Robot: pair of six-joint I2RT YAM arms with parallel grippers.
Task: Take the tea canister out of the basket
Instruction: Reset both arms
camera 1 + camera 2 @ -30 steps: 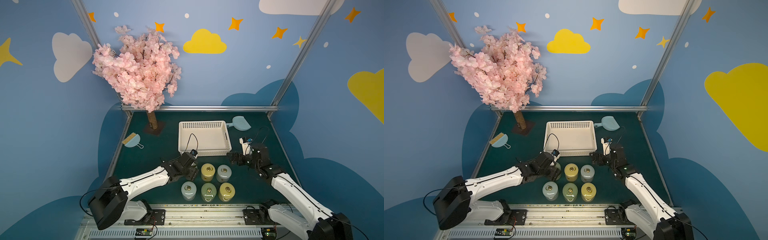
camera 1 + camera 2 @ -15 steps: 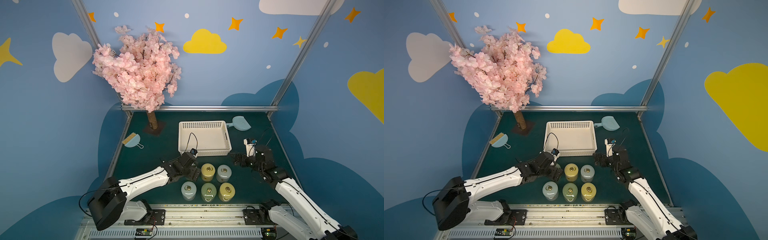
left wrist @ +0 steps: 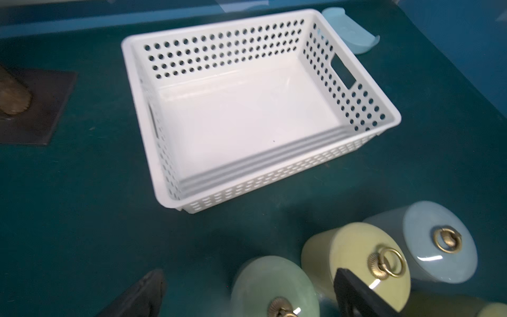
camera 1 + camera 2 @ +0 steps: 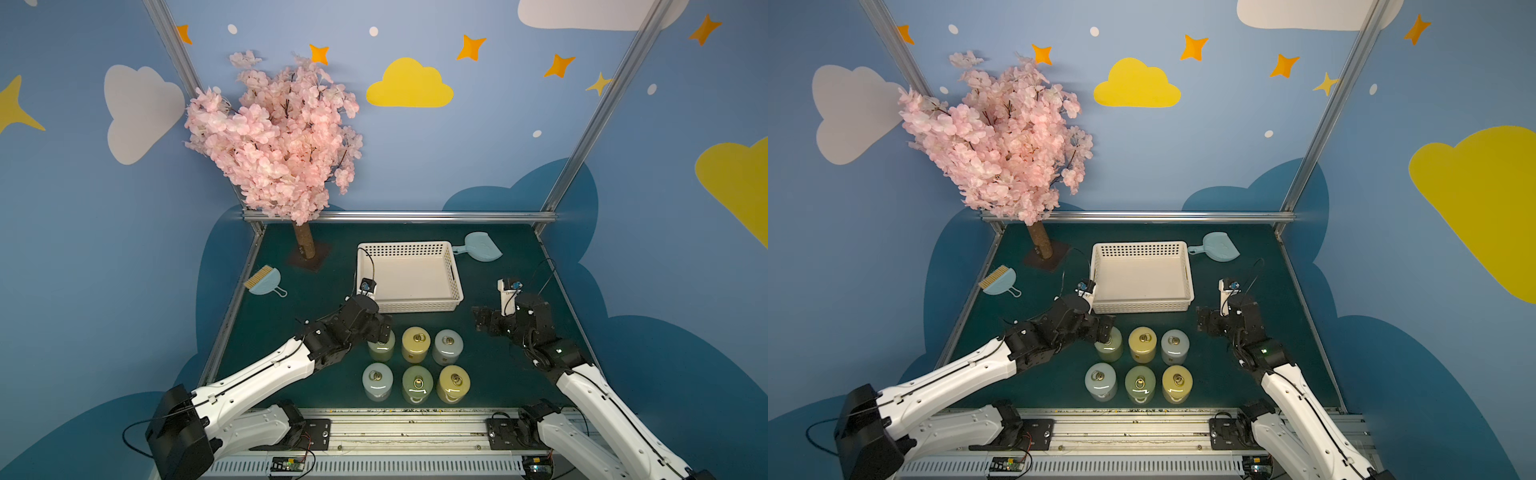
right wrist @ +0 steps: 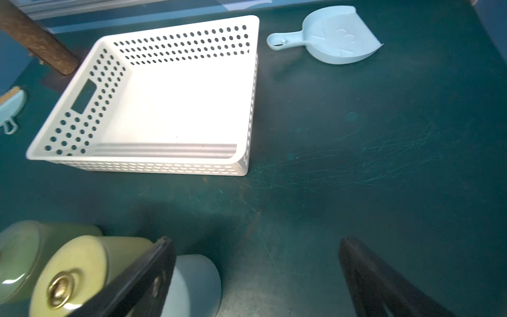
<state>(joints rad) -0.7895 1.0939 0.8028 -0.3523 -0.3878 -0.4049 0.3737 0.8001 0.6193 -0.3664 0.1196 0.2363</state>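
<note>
your basket sits empty, all six tea canisters standing on the worktop just before it (job looks done), left gripper spread astride the pale green canister, right gripper spread, holding nothing.

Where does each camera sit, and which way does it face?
Both top views: high above the robot's bases, facing forward and down at the basket, six canisters and tree; left arm and right arm show.
Left wrist: on the left arm, facing the basket past the open left end effector; only its fingers show.
Right wrist: on the right arm, facing basket and dustpan past the open right end effector; only its fingers show.
Shared: both wrist views show the empty basket and canisters.
</note>
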